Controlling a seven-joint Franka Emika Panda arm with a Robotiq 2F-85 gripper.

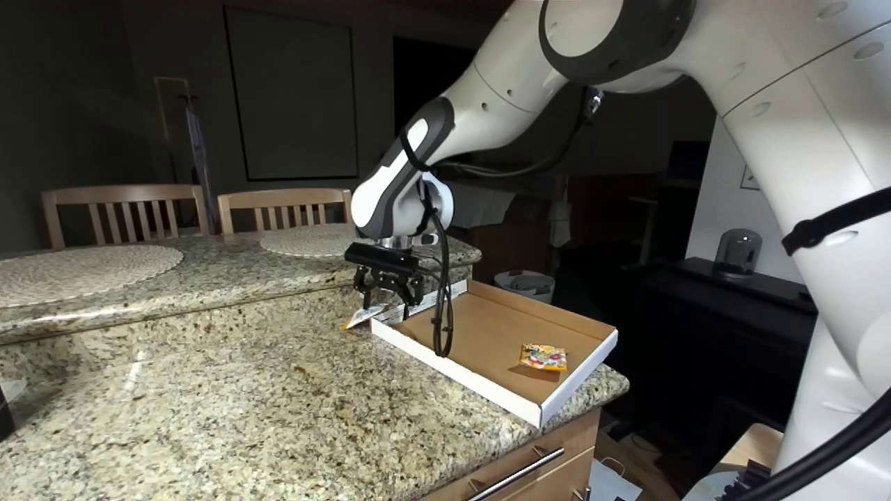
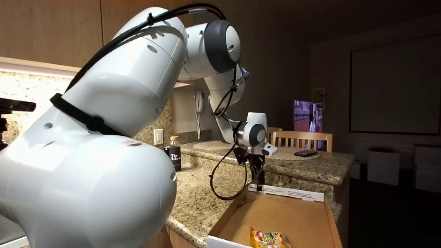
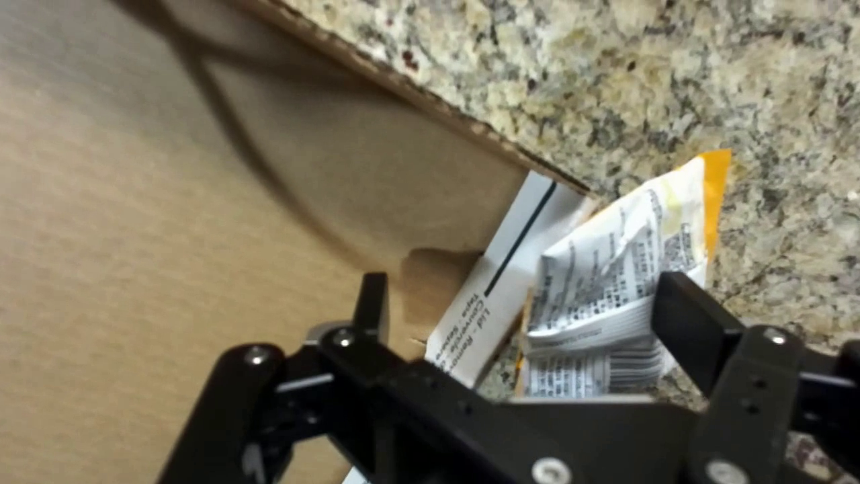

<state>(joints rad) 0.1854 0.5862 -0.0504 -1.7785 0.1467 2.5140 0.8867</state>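
The gripper (image 1: 386,308) has fingers apart near the snack packet (image 1: 363,315), tilted at far left, maybe because the cardboard tray (image 1: 480,330) supports it

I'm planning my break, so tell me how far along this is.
Looks done: the yellow packet lies inside the cardboard box. Under way: the open end effector hangs by a white packet, gripping nothing. Remaining, it seems: gripping that packet, outside the box.
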